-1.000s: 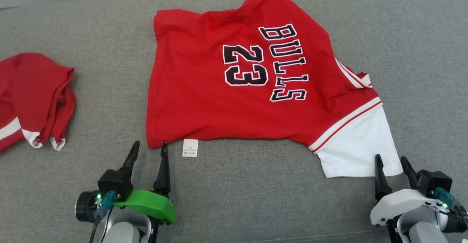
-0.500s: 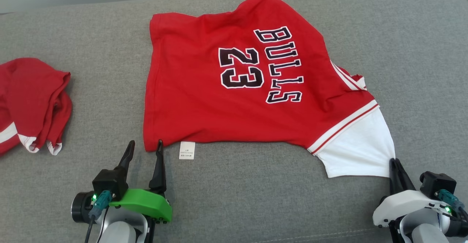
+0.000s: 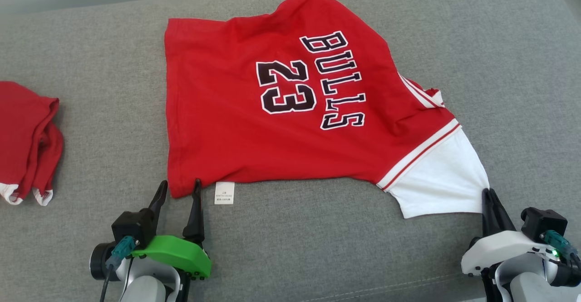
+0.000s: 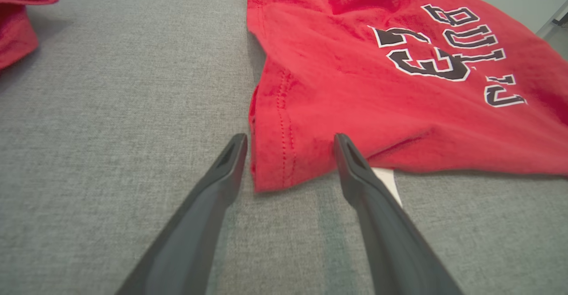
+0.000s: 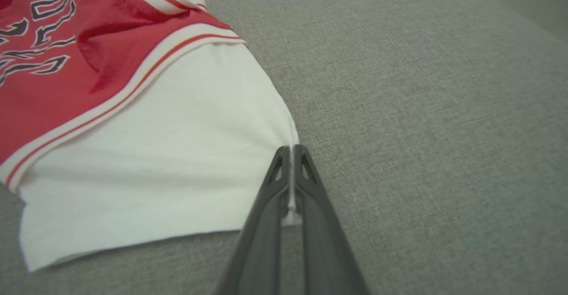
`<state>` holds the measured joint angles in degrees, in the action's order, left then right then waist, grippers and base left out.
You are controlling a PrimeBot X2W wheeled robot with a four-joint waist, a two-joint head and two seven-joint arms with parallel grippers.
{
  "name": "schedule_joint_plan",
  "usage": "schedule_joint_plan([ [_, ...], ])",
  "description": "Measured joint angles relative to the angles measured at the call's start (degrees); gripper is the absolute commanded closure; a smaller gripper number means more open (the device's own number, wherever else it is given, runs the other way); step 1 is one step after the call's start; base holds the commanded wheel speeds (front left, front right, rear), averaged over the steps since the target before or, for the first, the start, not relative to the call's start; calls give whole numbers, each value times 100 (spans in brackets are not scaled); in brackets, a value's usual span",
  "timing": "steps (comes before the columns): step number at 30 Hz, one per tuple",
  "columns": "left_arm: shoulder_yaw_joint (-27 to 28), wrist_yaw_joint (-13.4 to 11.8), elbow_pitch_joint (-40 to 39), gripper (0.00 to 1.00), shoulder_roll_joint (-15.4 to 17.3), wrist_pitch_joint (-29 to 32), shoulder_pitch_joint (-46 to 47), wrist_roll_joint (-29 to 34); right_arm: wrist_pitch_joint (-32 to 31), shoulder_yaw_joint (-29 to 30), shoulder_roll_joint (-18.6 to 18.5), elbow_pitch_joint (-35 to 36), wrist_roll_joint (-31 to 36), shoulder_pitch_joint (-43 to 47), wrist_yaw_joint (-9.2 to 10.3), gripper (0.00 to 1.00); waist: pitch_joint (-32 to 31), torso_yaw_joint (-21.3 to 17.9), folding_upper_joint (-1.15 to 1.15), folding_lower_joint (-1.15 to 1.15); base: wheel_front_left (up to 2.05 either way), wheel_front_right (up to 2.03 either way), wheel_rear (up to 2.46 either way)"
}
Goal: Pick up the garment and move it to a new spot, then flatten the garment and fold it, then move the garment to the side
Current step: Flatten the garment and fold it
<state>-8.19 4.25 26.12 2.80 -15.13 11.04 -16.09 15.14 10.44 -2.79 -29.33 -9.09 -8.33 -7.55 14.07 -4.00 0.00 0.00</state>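
Fingers (image 5: 310, 184) of the right gripper (image 3: 488, 197) are now pressed together on the near corner of the white sleeve (image 3: 435, 179); a second ago they stood apart around that corner, so one of the two grips is made. The garment (image 3: 281, 129), a red jersey, lies spread print-up on the middle of the grey cushion (image 3: 91, 88). Its long axis runs across the head view: hem edge toward the robot's left, shoulder end toward the right, letter tops pointing right, and the white sleeve reaching toward the robot. The left gripper (image 3: 180, 184) has not closed: its fingers remain spread, straddling the near hem corner, one tip on the cushion and the other at the cloth beside the care label (image 3: 224, 193). Judged from this, a two-point lift needs the left fingers to clamp that corner first. A second red garment (image 3: 27, 134) lies well apart at far left.
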Motion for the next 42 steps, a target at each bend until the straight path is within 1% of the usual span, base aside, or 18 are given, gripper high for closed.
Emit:
schedule_joint_plan([
  [3,37,30,134,0,-1,0,38,8,0,-46,0,41,-22,-25,0,100,29,-54,0,0,0,0,0],
  [4,49,32,170,16,0,0,50,8,-1,-60,0,62,-37,-31,0,100,35,-70,0,0,0,0,0],
  [5,56,38,207,26,0,1,57,7,-1,-77,0,86,-40,-40,0,100,42,-83,0,0,0,0,0],
  [6,68,52,241,43,-1,0,65,-20,-1,-91,0,112,-46,-54,0,100,47,-94,0,0,0,0,0],
  [7,77,56,270,66,-1,1,79,-56,-1,-111,-2,135,-49,-69,0,100,52,-103,0,0,0,0,0],
  [8,81,65,299,100,-1,1,104,-62,0,-132,-1,157,-54,-83,0,100,54,-108,0,0,0,0,0],
  [11,80,108,517,100,-2,0,195,-100,-1,-194,-8,233,-98,-127,1,100,18,-108,0,0,0,0,0],
  [14,141,141,516,100,-2,1,188,-159,-1,-193,-7,412,-211,-150,1,100,-76,-106,0,0,0,0,0],
  [18,243,232,142,100,-2,0,135,-203,-1,-197,-37,745,-425,-192,1,100,-304,-83,0,0,0,0,0],
  [23,321,289,-336,100,9,1,168,-92,-2,-378,-145,1218,-662,-403,1,100,-662,-9,0,0,0,0,0],
  [26,210,307,-531,100,208,1,479,-89,-8,-494,-331,1556,-829,-728,1,100,-812,75,0,0,0,0,0],
  [30,14,309,-828,100,723,44,1416,-154,-9,-709,-792,1800,-1006,-1439,1,100,-819,188,0,0,0,0,0],
  [34,-220,313,-886,100,1217,580,2557,-221,-291,-1014,-1271,1748,-1078,-2499,2,100,-620,259,0,0,0,0,0],
  [36,-377,313,-843,100,1395,855,3256,-300,-508,-1225,-1496,1659,-1044,-3197,1,100,-461,295,0,0,0,0,0],
  [37,-467,313,-782,100,1480,961,3644,-305,-606,-1251,-1547,1581,-1065,-3575,1,100,-367,312,0,0,0,0,0],
  [39,-617,314,-634,100,1595,1032,4430,-294,-761,-1340,-1703,1397,-962,-4339,2,100,-147,347,0,0,0,0,0],
  [40,-716,314,-519,100,1644,1063,4799,-261,-795,-1324,-1720,1274,-948,-4736,2,100,-25,365,0,0,0,0,0],
  [42,-888,316,-296,100,1726,999,5503,-164,-850,-1486,-1853,1038,-643,-5566,2,100,256,400,0,0,0,0,0],
])
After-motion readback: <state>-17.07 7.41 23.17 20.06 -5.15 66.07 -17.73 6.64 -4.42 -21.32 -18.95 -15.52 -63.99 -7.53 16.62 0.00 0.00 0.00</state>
